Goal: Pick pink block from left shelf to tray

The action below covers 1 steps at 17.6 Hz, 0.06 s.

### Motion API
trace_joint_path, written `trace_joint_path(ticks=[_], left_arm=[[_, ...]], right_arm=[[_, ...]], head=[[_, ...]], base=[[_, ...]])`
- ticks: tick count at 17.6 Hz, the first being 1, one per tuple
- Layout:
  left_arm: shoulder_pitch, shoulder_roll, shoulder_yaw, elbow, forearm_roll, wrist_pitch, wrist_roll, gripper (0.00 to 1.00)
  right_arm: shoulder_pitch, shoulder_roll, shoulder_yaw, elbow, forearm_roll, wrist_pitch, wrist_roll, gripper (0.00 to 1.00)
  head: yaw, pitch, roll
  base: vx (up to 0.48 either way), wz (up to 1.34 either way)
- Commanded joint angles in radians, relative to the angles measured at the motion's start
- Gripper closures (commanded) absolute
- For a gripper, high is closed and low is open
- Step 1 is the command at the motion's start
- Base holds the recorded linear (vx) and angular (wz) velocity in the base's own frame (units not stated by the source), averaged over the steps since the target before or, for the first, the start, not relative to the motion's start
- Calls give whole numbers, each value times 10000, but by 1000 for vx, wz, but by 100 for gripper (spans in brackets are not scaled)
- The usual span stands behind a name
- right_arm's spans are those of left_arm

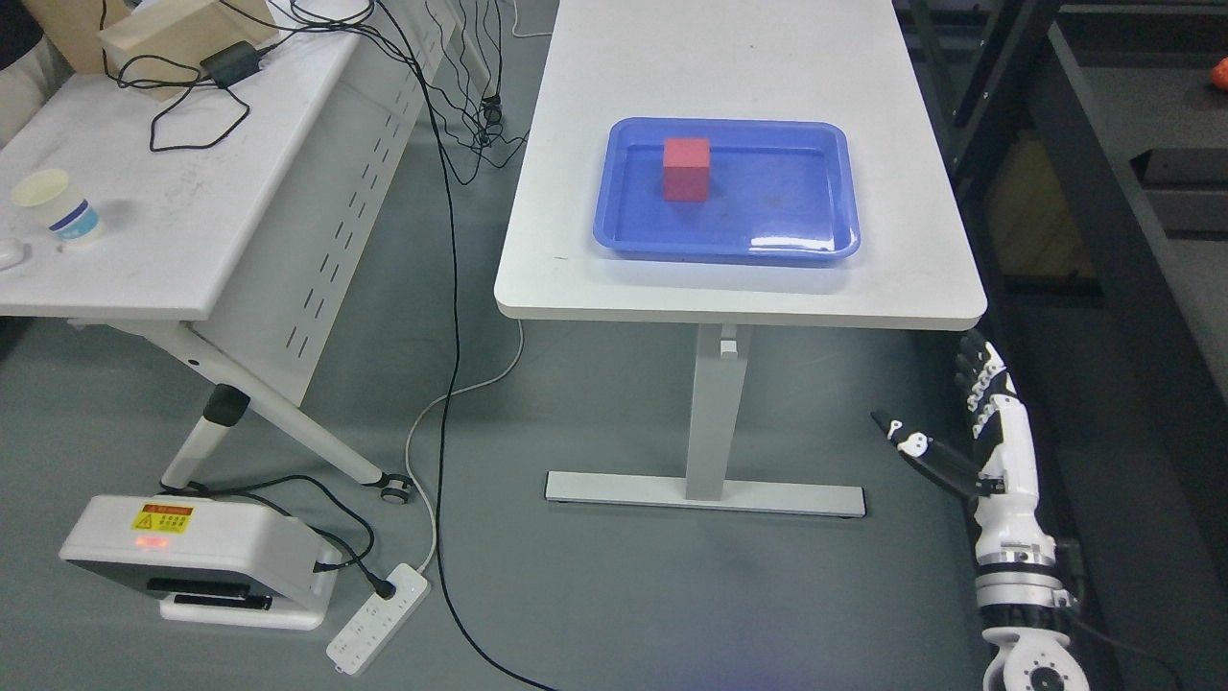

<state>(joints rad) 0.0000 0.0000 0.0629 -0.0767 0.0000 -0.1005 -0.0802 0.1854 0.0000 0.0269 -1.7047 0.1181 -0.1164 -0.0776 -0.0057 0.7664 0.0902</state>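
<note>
Here we see the pink block (687,169) sitting upright in the blue tray (815,245), while our right hand (979,422) hangs spread and empty beside the table (729,288).

Right hand (979,422): white shell w/ black joints, black finger segments. Thumb black w/ white patches. Forearm white, w/ a ribbed silver wrist ring & round white joint.

You have open white tabletop (729,278) all around the shallow blue plastic tray (835,192) at the frame's centre, and only the pink-red cube (687,169) stands inside it, toward its left half. Your right hand (993,422), fingers spread, hangs at lower right below the table's rounded front corner. Dark metal shelving (1103,192) crowds the right edge just beside the table.
</note>
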Motion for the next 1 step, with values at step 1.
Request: trace_joint_path(ticks=[1], left_arm=[[92,175,0,0,-15,-8,5,0]], right_arm=[[-14,-175,114,5,0,-2,-6,0]], head=[[0,0,0]], base=[[0,0]])
